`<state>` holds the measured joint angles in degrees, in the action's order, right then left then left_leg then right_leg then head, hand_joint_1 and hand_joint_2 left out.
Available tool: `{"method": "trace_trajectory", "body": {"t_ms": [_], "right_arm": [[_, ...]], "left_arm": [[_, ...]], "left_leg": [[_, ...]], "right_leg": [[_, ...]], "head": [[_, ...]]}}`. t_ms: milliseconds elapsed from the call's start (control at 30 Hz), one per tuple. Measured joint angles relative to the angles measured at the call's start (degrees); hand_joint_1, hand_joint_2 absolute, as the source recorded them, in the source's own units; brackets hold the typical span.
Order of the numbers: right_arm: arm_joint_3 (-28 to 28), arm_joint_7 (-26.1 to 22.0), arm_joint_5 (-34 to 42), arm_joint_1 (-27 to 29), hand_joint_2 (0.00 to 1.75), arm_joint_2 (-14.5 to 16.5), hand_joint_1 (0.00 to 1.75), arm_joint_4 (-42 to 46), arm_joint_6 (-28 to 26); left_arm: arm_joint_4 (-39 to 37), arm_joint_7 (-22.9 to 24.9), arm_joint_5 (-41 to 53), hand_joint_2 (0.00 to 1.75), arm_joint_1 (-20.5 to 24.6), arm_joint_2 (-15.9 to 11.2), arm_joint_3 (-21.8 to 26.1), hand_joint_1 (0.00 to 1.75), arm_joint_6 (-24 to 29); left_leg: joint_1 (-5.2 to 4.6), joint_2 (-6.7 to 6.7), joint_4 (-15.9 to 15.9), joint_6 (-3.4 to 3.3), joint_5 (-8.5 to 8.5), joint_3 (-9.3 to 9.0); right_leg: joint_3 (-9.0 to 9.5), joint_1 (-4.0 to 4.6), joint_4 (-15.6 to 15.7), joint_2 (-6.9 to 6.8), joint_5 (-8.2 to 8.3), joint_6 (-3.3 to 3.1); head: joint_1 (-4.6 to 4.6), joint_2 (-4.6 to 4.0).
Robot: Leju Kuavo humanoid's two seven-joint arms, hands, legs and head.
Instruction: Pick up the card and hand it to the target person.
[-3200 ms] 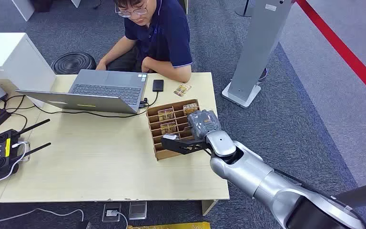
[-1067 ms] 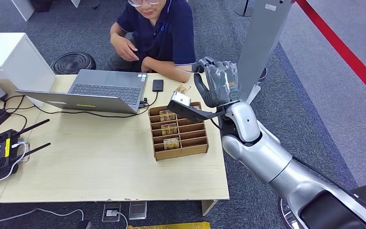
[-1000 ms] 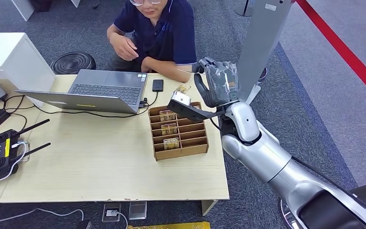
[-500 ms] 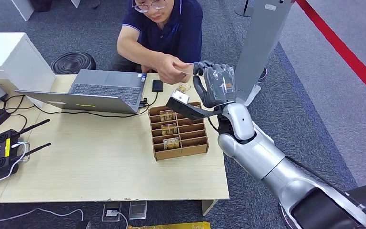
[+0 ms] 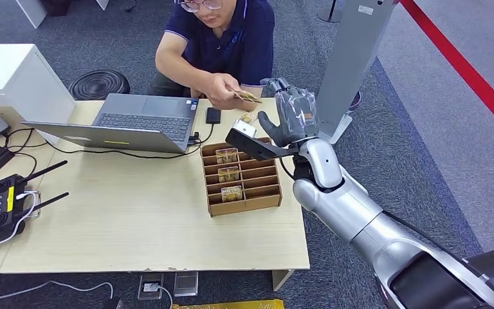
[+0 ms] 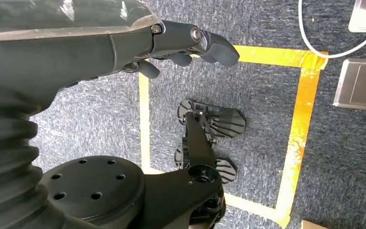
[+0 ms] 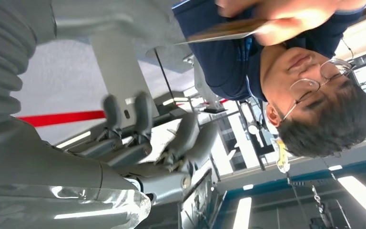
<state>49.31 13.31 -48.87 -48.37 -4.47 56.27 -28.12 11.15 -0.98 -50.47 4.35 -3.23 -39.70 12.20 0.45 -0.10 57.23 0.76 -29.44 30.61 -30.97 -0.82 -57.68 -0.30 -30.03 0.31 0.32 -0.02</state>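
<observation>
Sitting at the far side of the bench (image 5: 135, 238), a person (image 5: 231, 38) in a dark blue shirt, pinching the card (image 5: 247, 96) in one hand (image 5: 220, 96) above the bench's far edge. Card also showing in the right wrist view (image 7: 224, 32), edge-on between the person's fingers, apart from the robot's own fingers.

Hovering raised just right of the card, the right robot hand (image 5: 292, 116), palm turned toward the person, fingers spread and gripping nothing; same spread, empty fingers (image 7: 143, 114) showing in the right wrist view. Not touching the card.

Hanging low beside the body over grey carpet and yellow floor tape (image 6: 300, 124), the left robot hand (image 6: 124, 43), fingers held out nearly straight, holding nothing.

Standing on the bench near its right end, a wooden slotted organizer (image 5: 239, 175), just below and left of the raised right robot hand, with more cards (image 5: 227, 173) lying in its left column of slots. Lying on the bench at the far edge beside the organizer, a loose card (image 5: 249, 118) and a black phone (image 5: 213, 115). Resting left of the organizer, an open grey laptop (image 5: 135, 121). Lying at the bench's left end, a black controller with antennas (image 5: 3, 203) and cables.
</observation>
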Motion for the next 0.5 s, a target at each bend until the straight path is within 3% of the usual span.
{"method": "trace_trajectory", "body": {"t_ms": [133, 367, 500], "right_arm": [[-0.7, -2.2, 7.0, 0.7, 1.75, 0.0, 0.0, 0.6, 0.1], [-4.0, -10.6, 37.7, 5.4, 1.75, -1.1, 0.0, 6.2, 4.5], [-5.8, -13.2, 50.1, 9.3, 1.75, -2.9, 0.0, 10.6, 5.7]], "left_arm": [[0.0, 0.2, -0.7, 0.0, 0.0, 0.0, -0.2, 0.0, 0.5], [0.0, 0.7, -2.7, 0.0, -0.2, 0.0, -0.4, 0.0, 1.3], [0.0, 0.9, -3.9, 0.0, -0.3, 0.0, -0.4, 0.0, 1.8]], "left_leg": [[0.0, 0.0, 0.0, 0.0, 0.0, -0.03], [0.0, 0.0, 0.0, 0.0, 0.0, -0.04], [0.0, 0.0, 0.0, 0.0, -0.01, -0.04]], "right_leg": [[0.0, 0.0, 0.0, 0.0, 0.0, 0.0], [0.0, 0.0, 0.0, 0.0, 0.0, 0.0], [0.0, 0.0, 0.0, 0.0, 0.0, 0.0]], "head": [[-0.05, 0.0], [-0.03, 0.0], [0.02, 0.0]]}}
